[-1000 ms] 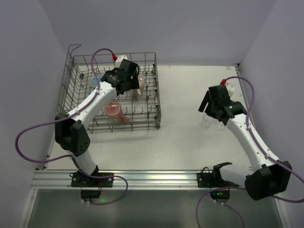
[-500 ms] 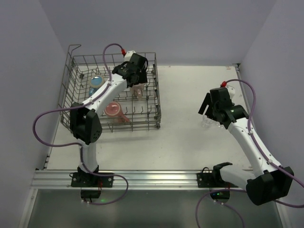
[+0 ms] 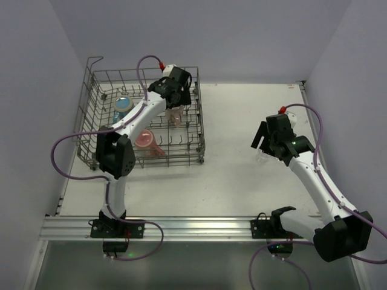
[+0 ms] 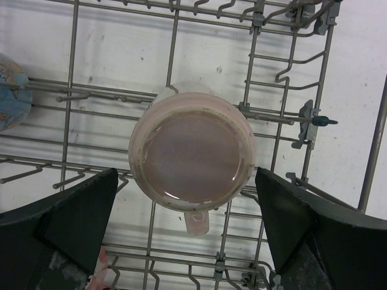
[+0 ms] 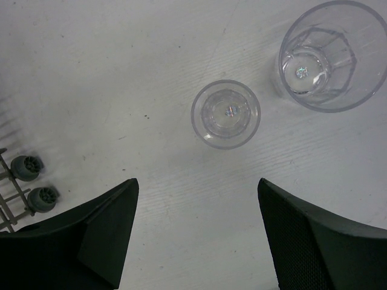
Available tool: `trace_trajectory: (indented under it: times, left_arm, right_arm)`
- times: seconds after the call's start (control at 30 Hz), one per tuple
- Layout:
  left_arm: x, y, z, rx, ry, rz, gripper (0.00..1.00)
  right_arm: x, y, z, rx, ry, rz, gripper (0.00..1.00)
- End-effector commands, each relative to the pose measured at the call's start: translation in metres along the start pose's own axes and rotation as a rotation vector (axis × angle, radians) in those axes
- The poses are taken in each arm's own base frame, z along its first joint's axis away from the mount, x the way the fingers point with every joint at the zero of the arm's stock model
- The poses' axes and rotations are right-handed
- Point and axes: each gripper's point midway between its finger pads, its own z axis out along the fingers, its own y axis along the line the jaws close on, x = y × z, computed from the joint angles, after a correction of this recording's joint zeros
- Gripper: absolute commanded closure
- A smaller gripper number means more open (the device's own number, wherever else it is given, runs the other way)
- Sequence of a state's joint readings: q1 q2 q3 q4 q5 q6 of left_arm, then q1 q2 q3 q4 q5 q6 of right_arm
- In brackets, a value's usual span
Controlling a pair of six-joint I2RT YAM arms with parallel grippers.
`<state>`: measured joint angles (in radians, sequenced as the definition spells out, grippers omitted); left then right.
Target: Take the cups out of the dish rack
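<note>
While stretched far across the large grey wire dish rack [image 3: 84, 115], left gripper [image 4: 188, 208] hangs spread above the pale pink-cream handled mug [image 4: 190, 154], rack's 1 o'clock. Right gripper [image 5: 196, 211], elbow bent, spread above two clear glass tumblers [image 5: 225, 113], white table's [image 3: 242, 169] 3 o'clock.

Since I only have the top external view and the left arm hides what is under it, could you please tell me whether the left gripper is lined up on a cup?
Observer: Yes; the left wrist view shows the left gripper open, with the pale pink mug centred between its jaws, untouched.
Operator: Thank you; which way does its handle point?
Observer: Toward the bottom edge of that view, between the jaws, over the dish rack wires.
Operator: And is the right gripper holding anything?
Observer: No; it is open above the table, where a small clear glass and a larger clear tumbler stand apart.
</note>
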<state>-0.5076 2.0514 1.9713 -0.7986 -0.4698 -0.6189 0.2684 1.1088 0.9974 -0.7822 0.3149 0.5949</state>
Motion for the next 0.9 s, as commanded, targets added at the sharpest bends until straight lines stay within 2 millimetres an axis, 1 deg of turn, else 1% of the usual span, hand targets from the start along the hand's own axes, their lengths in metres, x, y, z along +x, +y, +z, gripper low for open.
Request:
trace_trajectory:
  times: [0.0,0.33,0.5,0.87]
  left_arm:
    - [-0.008,-0.011,-0.003,0.029,-0.014,-0.019,0.0]
    - [-0.009,-0.009,0.005,0.0,-0.018,-0.01,0.0]
    - [-0.005,-0.01,0.013,-0.003,-0.005,-0.006,0.0]
    - [-0.001,-0.002,0.029,-0.009,0.028,-0.01,0.0]
  right_arm:
    - [-0.006,0.006,-0.004,-0.044,-0.038,-0.001,0.18]
    - [-0.004,0.007,-0.003,-0.053,-0.035,-0.003,0.18]
    - [-0.003,0.008,-0.003,-0.057,-0.033,-0.002,0.18]
    - [-0.001,0.006,-0.002,-0.053,-0.028,-0.007,0.18]
